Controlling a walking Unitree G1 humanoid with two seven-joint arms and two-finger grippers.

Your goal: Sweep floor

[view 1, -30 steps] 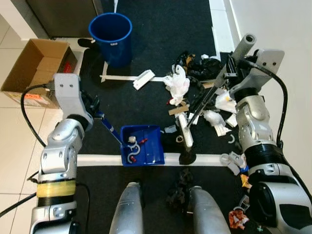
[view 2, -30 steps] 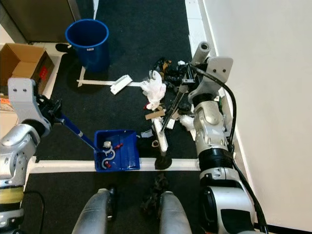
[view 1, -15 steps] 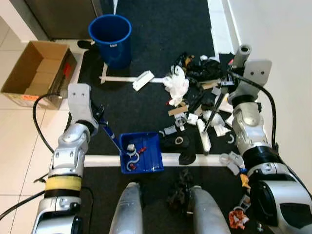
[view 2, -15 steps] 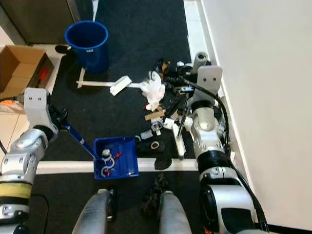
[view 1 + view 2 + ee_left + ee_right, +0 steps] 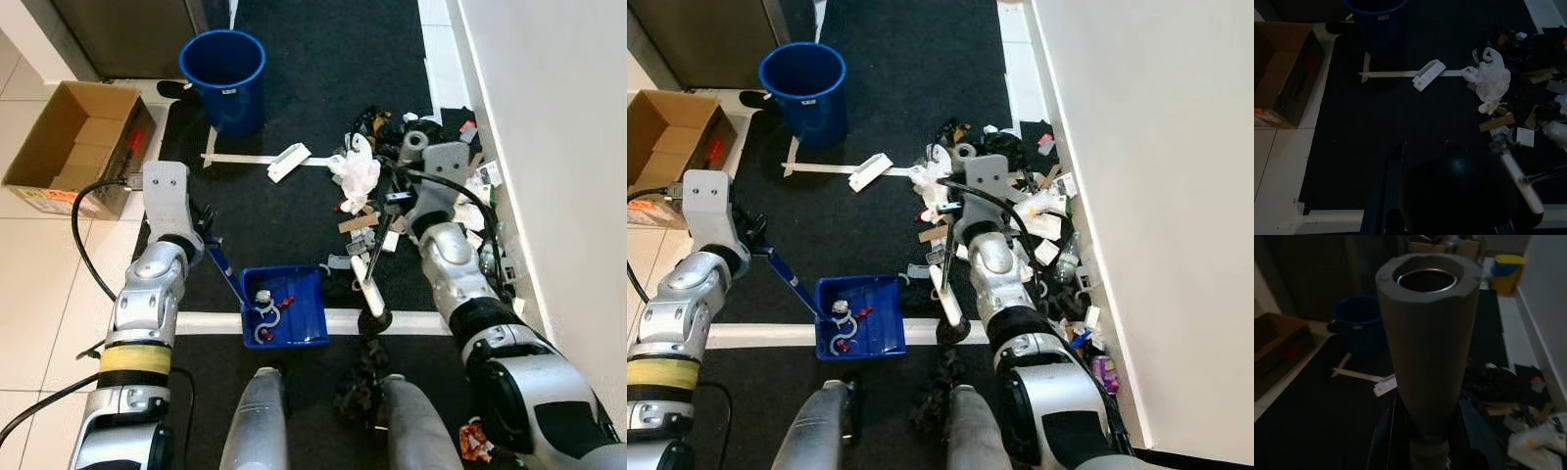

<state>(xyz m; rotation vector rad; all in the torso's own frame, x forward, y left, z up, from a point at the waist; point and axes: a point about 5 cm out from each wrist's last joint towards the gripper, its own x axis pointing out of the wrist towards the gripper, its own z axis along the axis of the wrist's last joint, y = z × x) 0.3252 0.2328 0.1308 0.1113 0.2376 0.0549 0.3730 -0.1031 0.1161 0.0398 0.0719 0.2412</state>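
Observation:
A blue dustpan (image 5: 285, 305) lies on the black mat across the white tape line, with a few white and red scraps in it. Its blue handle (image 5: 223, 269) slants up to my left gripper (image 5: 204, 231), which is shut on it. My right gripper (image 5: 396, 202) is shut on the broom's handle, whose grey foam end (image 5: 1427, 333) stands close before the right wrist camera. The white broom head (image 5: 367, 285) rests on the mat just right of the dustpan. A litter pile (image 5: 411, 147) of paper, black scraps and a white plastic bag (image 5: 357, 166) spreads beyond it.
A blue bin (image 5: 223, 73) stands at the far side of the mat and an open cardboard box (image 5: 73, 142) sits on the tiles to the left. A white wall (image 5: 558, 147) runs along the right, with small litter at its foot. My legs (image 5: 260, 421) are at the near edge.
My right arm has swung in to the left, drawing the broom head back from the right toward the dustpan. My left arm and the dustpan have barely moved in the last half second.

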